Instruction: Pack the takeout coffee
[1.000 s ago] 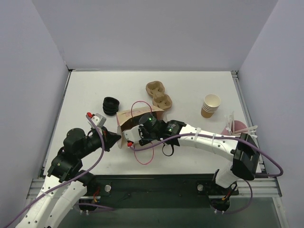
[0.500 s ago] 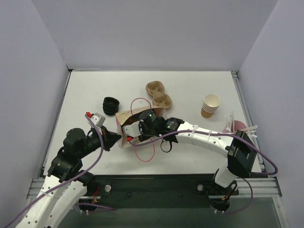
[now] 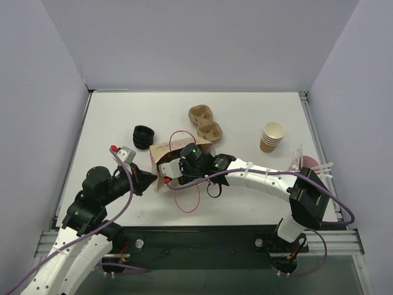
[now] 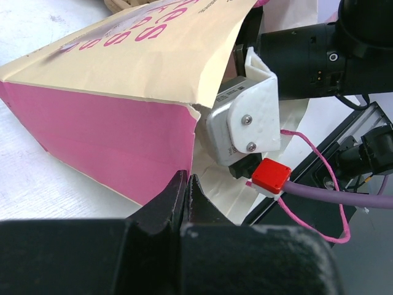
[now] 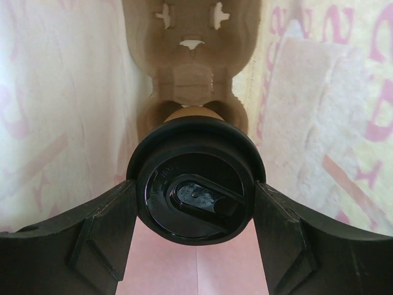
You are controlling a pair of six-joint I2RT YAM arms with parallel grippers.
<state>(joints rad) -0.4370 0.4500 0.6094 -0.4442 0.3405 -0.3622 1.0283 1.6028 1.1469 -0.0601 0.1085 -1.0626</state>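
My right gripper [image 5: 195, 212] sits inside the paper bag [image 5: 55, 92], its walls close on both sides. The cup carrier [image 5: 190, 80] blocks the way ahead; the takeout coffee [image 5: 195, 184] fills my jaws.

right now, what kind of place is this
Probably a robot lab cell staged as a takeout packing bench, not a real café: white table boxed in by plain walls, with a paper bag, cups and lids laid out.

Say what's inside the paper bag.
The paper bag holds the takeout coffee in the right gripper before a pulp cup carrier. The lid hides whether it sits in a well.
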